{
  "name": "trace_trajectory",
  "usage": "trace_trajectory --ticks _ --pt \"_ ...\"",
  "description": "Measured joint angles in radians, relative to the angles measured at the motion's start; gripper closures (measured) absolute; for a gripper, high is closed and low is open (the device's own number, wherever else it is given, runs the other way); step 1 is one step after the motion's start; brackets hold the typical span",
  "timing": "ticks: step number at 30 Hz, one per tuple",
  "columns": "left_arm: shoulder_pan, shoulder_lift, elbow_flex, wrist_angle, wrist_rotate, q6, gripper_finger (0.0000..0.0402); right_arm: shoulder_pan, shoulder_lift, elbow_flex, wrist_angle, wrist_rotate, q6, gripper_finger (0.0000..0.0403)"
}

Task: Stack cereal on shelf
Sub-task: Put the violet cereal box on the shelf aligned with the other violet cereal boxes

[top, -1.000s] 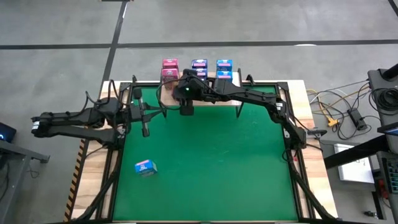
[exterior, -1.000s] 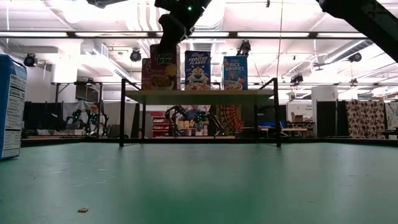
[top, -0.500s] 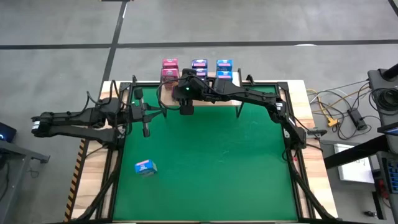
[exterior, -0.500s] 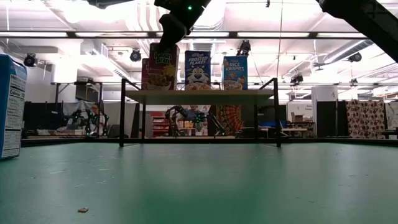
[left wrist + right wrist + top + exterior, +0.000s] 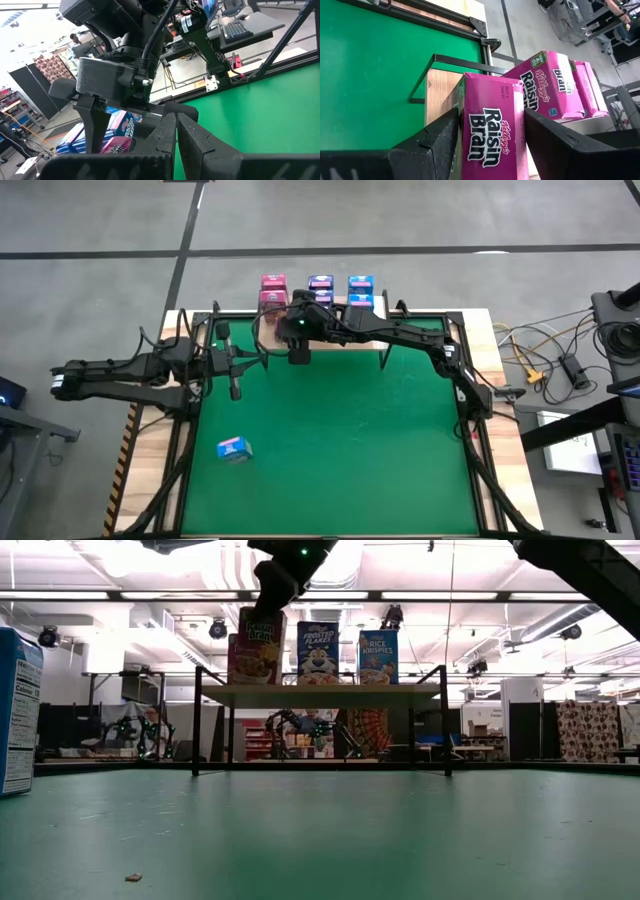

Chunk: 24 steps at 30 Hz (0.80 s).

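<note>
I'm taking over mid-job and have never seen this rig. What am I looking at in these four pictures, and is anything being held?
Two dark robot arms work over a green mat. One picture looks straight down, one looks level from the mat's surface, and two come from cameras on the wrists. The right tool has its fingers around a pink Raisin Bran box, held at the left end of the small wooden shelf, where more cereal boxes already stand. The left tool waits shut over the mat's left side, empty. One blue box remains on the mat near the front left.
</note>
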Motion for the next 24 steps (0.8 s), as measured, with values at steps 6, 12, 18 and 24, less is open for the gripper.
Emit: trace_trajectory --ticks 6,12,18,24 --pt "0.000 0.000 0.000 0.000 0.000 0.000 0.0401 0.000 0.000 0.000 -0.003 0.000 -0.027 0.0202" --pt "0.000 0.000 0.000 0.003 0.000 0.000 0.0401 -0.011 0.000 0.000 0.008 -0.001 0.006 0.0207" --pt "0.000 0.000 0.000 0.006 0.000 0.000 0.0401 -0.024 0.000 -0.003 0.007 0.000 0.040 0.0173" --pt "0.000 0.000 0.000 0.006 0.000 0.000 0.0402 -0.031 0.002 -0.004 0.013 -0.001 0.042 0.0137"
